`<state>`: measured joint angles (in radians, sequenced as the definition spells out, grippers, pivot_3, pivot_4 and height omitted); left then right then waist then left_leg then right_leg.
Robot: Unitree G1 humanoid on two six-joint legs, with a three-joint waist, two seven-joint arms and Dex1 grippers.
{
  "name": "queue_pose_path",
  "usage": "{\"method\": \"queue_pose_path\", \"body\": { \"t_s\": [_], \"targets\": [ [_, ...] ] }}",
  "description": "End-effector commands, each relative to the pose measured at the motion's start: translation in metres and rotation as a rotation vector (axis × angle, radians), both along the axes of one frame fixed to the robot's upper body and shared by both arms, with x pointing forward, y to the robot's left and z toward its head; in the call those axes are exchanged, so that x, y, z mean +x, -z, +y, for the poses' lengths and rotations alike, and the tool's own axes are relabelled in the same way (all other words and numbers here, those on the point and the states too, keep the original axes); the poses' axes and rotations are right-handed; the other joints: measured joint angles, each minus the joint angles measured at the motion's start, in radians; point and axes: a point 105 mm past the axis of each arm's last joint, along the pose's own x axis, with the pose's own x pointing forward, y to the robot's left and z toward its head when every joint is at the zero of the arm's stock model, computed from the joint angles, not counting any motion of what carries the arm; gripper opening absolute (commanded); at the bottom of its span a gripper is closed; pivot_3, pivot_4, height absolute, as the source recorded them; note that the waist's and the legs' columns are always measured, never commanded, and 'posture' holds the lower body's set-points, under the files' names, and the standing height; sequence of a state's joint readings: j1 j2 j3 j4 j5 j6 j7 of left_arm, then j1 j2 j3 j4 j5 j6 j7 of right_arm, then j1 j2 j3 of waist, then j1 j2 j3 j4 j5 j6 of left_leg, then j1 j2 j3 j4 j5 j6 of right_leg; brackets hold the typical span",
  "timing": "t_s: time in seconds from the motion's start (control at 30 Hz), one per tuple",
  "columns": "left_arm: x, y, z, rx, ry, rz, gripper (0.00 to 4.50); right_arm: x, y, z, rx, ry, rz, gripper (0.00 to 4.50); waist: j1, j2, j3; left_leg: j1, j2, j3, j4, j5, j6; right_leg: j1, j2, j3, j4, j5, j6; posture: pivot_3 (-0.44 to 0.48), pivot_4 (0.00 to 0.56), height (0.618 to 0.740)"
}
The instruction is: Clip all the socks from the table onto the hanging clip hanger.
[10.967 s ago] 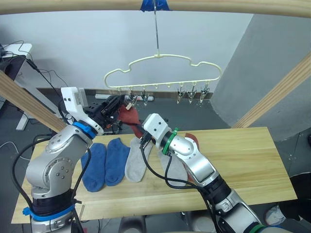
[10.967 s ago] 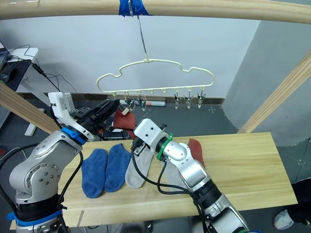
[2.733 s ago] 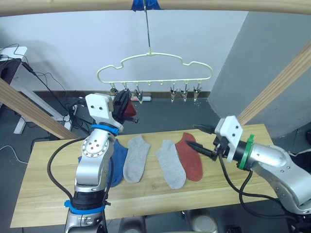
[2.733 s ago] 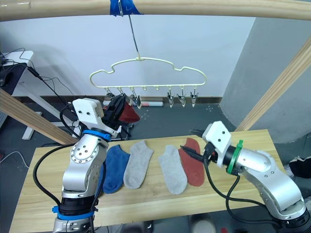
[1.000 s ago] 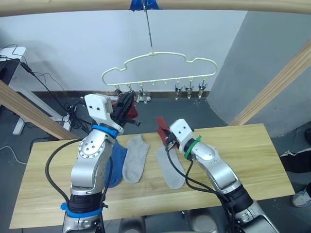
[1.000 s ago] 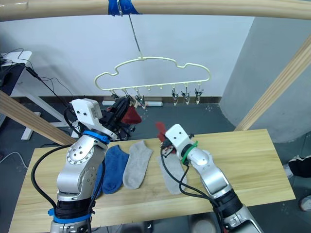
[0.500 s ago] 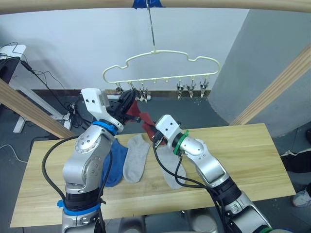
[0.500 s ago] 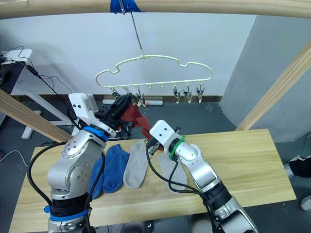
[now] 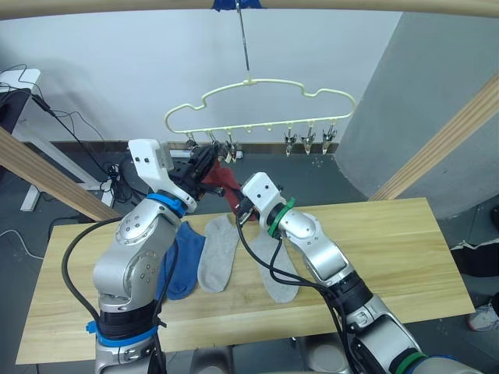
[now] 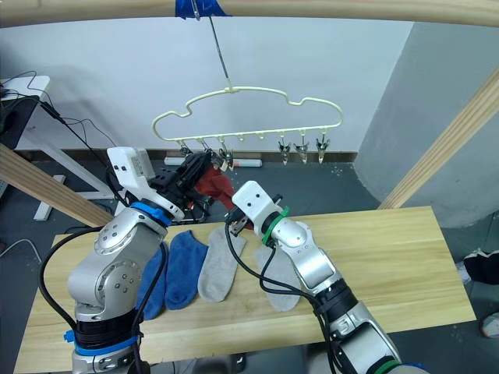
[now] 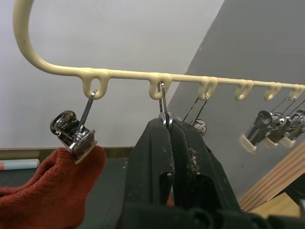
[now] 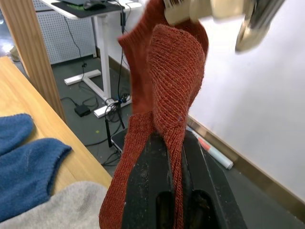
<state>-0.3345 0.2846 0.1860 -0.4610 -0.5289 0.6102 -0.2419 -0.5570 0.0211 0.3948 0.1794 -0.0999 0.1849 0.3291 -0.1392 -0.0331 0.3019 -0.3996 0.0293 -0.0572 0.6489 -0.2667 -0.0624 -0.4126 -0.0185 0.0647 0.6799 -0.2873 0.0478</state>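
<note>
The wide light wooden plank table [image 9: 405, 257] carries four short knit socks lying flat side by side: two blue ones [image 9: 181, 251] toward the robot's left, then a light grey one [image 9: 216, 253], then a second light grey one [image 9: 274, 265] further right. Above the table's far edge, the thin pale-yellow wavy wire clip hanger [image 9: 261, 101] hangs by its long hook from a round pale wooden pole with blue tape [image 9: 236, 5], its row of small silver metal clips [image 9: 309, 141] dangling below. A rust red sock [image 11: 45, 188] is already gripped by the end clip on the robot's left. The left gripper [image 11: 170, 129] is raised to the hanger, its two black fingers squeezed together around the stem of the second clip, just beside that hung sock. The right gripper [image 12: 174, 143] is lifted just beneath these clips, fingers pinched narrowly on the other rust red sock [image 12: 174, 81], whose free end rises from the fingertips up to the clips.
</note>
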Motion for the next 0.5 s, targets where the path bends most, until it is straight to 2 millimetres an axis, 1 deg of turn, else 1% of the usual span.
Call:
{"method": "queue_pose_path", "body": {
  "t_s": [0.03, 0.2, 0.5],
  "targets": [
    [-0.012, -0.024, -0.004, 0.001, 0.025, -0.103, 0.0, 0.0, -0.021, 0.005, 0.053, -0.004, -0.064, 0.02, 0.0, 0.0, 0.0, 0.0, 0.0, 0.0, 0.0, 0.0, 0.0, 0.0, 0.0, 0.0, 0.0, 0.0, 0.0, -0.2, 0.307, 0.74],
    [-0.012, -0.023, -0.004, 0.002, 0.023, -0.101, 0.0, 0.004, -0.027, 0.006, 0.077, 0.01, -0.074, 0.02, 0.0, 0.0, 0.0, 0.0, 0.0, 0.0, 0.0, 0.0, 0.0, 0.0, 0.0, 0.0, 0.0, 0.0, 0.0, -0.198, 0.306, 0.74],
    [-0.012, -0.02, -0.002, 0.013, 0.016, -0.094, 0.0, 0.002, -0.035, 0.01, 0.099, -0.004, -0.097, 0.02, 0.0, 0.0, 0.0, 0.0, 0.0, 0.0, 0.0, 0.0, 0.0, 0.0, 0.0, 0.0, 0.0, 0.0, 0.0, -0.197, 0.303, 0.74]
  ]
}}
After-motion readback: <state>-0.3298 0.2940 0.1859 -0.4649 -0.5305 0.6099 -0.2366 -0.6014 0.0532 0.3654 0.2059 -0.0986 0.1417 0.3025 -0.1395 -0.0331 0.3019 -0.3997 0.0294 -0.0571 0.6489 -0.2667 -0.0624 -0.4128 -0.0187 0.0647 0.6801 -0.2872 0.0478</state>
